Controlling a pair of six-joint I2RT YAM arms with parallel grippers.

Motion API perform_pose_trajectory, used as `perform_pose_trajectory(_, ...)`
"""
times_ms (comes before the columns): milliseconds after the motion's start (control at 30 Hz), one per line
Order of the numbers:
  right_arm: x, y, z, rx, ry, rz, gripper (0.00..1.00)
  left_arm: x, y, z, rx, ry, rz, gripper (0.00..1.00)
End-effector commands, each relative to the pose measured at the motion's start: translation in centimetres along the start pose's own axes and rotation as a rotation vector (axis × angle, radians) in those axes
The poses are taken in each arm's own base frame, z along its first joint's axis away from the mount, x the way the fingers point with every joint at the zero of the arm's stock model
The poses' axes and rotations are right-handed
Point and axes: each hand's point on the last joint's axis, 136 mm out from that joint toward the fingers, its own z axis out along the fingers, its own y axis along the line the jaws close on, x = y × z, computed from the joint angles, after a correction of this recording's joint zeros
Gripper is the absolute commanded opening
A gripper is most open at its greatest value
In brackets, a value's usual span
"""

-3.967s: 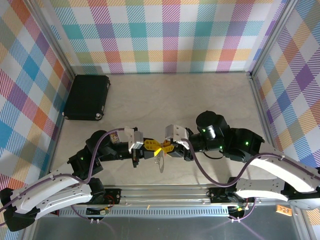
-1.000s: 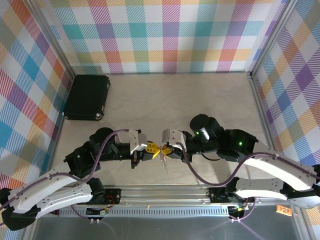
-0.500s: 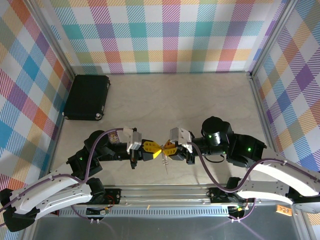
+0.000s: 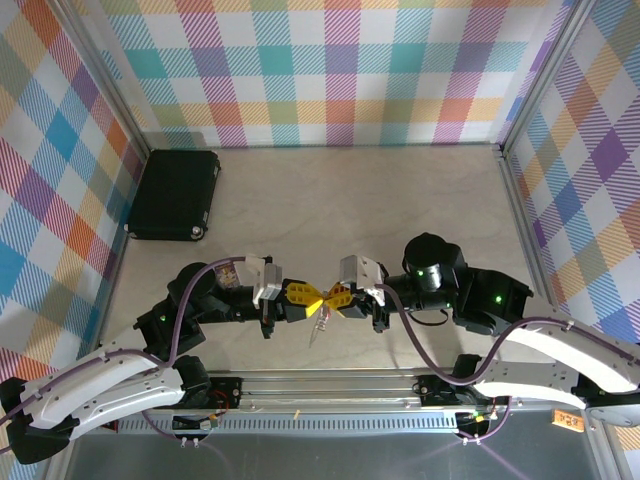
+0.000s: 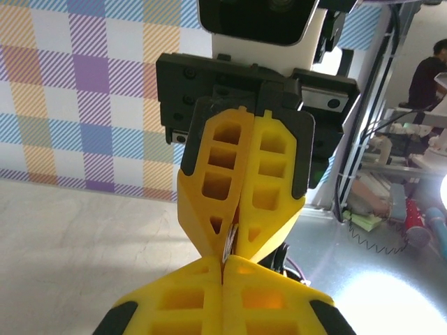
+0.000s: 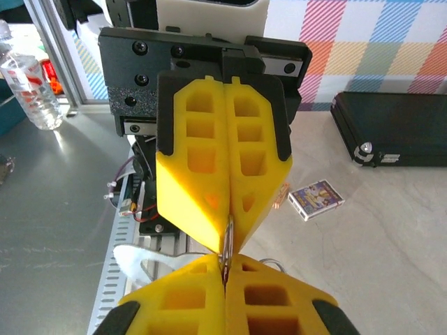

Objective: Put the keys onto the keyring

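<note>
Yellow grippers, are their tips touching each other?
Touching. In the left wrist view, the tips of the right gripper press straight against those of the left gripper, with no gap between them.

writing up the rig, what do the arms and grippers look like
The left arm and right arm have white shells over black joints with small green lights, and a purple cable loops along each. The left gripper and right gripper match: black body, yellow fingers with rectangular cut-outs.

Black case [image 4: 175,193]: we see it flat at the table's [image 4: 400,190] far left corner, beside the checked wall [image 4: 330,70].
Small printed card [image 6: 316,199]: we find it on the table, near the case.
Plastic bottle [image 6: 26,87]: off the table.
</note>
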Motion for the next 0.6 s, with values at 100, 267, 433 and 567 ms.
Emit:
perform_pose_trajectory(100,1.0,0.3,0.1,-0.037,0.129,-0.058,0.0,-1.3,0.6,-0.9,-0.074,0.037,0.068,0.21)
perform_pose_trajectory(267,1.4,0.2,0.6,-0.048,0.162,-0.059,0.0,-1.1,0.6,-0.7,-0.068,0.089,0.081,0.22)
perform_pose_trajectory(433,1.3,0.2,0.9,-0.05,0.164,-0.053,0.0,-0.3,0.8,-0.2,-0.055,0.145,0.08,0.22)
perform_pose_trajectory(567,1.3,-0.1,1.0,-0.037,0.168,-0.052,0.0,0.4,0.4,0.2,-0.022,0.174,0.074,0.22)
